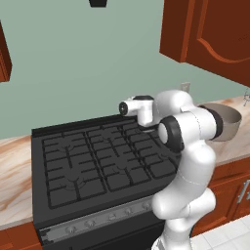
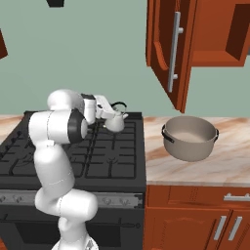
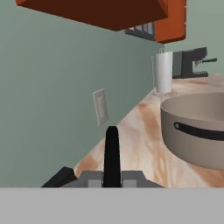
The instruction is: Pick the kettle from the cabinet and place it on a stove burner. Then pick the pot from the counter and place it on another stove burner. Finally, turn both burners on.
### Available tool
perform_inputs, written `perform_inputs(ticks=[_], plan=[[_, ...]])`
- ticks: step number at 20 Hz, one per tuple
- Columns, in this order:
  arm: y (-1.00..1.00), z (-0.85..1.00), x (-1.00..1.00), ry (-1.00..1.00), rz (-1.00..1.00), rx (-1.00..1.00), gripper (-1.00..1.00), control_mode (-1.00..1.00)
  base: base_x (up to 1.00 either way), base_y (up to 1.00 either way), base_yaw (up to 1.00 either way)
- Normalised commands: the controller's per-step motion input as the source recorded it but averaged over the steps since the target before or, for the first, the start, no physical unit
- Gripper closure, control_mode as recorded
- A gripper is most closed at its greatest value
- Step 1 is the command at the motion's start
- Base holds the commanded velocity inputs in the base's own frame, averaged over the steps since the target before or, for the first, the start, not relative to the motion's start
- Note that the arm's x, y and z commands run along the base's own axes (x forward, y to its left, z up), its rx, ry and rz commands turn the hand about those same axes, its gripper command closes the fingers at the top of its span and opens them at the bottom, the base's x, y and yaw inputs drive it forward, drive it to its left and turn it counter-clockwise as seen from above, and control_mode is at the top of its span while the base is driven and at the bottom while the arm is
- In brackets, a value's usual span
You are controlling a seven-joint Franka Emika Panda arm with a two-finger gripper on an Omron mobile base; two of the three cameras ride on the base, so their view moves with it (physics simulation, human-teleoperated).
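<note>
**Op:** Kettle [image 2: 116, 120] was what worried me. I had it hanging by its thin black handle [image 3: 112, 153] above the back right corner of the stove [image 1: 73, 166], close to the counter [image 2: 195, 171].

**Sup:** What could have gone wrong?

**Op:** A grip that narrow would let it swing. If I had lowered it off-centre, it might have landed half on a grate [image 2: 110, 151] and tipped, or slid toward the pot [image 2: 189, 138] just beside the stove.

**Sup:** State of the gripper [image 2: 111, 115]?

**Op:** Closed on that handle, so not fully shut.

**Sup:** And the arm?

**Op:** Folded, elbow high, forearm reaching across the burners, hand level and pointing along the wall toward the pot. Cabinet door [image 2: 166, 53] stood open above the counter.
</note>
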Motion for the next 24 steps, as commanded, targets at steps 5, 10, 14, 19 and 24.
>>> perform_inputs(ticks=[5,10,14,19,24], plan=[[0.0,-0.12,0.22,0.0,-0.03,0.0,1.0,-1.0,0.0,0.0,0.0],[0.0,-0.15,0.21,0.0,-0.03,0.0,1.0,-1.0,0.0,0.0,0.0],[0.0,-0.16,0.18,0.0,-0.02,0.0,1.0,-1.0,0.0,0.0,0.0],[0.0,-0.17,0.17,0.0,-0.02,0.0,1.0,-1.0,0.0,0.0,0.0],[0.0,-0.19,0.03,0.0,-0.01,0.0,1.0,-1.0,0.0,0.0,0.0]])
